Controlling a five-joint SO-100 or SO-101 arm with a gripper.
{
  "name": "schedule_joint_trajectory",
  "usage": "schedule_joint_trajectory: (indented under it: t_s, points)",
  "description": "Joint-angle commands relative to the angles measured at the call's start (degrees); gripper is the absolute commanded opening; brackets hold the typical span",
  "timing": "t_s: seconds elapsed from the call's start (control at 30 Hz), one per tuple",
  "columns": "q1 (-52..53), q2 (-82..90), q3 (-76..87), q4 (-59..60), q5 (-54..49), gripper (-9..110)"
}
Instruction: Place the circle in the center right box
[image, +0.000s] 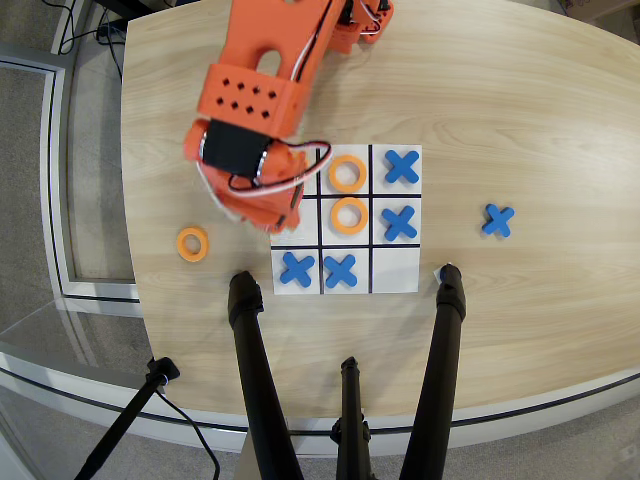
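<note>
1. In the overhead view the orange arm (262, 90) reached down from the top edge over the wooden table (520, 110); its wrist partly covered the left column of the tic-tac-toe board (395, 280) in its top and middle rows.
2. The gripper was hidden under the arm's own body, so I could not tell whether its jaws were parted or closed, nor whether they held anything.
3. The center right box (308, 232), the middle cell of the view's left column, was partly covered; its right side and lower edge showed white.
4. An orange ring (192, 244), flat with a round hole, lay on bare table left of the board, well apart from it.
5. Two like rings sat in the centre column: one (347, 173) in the top cell, one (348, 216) in the middle.
6. Blue X pieces filled the top right (402, 166), middle right (399, 223), bottom left (297, 269) and bottom centre (340, 270) cells; another (497, 219) lay on the table right of the board.
</note>
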Motion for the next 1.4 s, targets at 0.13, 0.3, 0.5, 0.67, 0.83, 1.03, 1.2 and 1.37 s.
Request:
schedule_joint_trajectory:
  t_s: [0.13, 0.3, 0.5, 0.67, 0.83, 1.03, 1.2, 1.37]
  points:
    - [-0.88, 14.77, 13.97, 5.8, -2.64, 20]
    - [-1.23, 24.17, 21.71, 2.46, -2.9, 20]
    - [-2.99, 36.74, 27.42, 9.14, -3.16, 20]
    - [-4.48, 40.08, 30.06, 8.96, -3.16, 20]
    - [-4.22, 39.11, 30.67, 3.52, -2.9, 20]
    - [-3.25, 37.62, 31.82, -0.79, -3.16, 20]
    - [-3.25, 37.09, 31.46, -1.58, -3.16, 20]
    - [-2.72, 36.04, 30.67, -4.04, -3.16, 20]
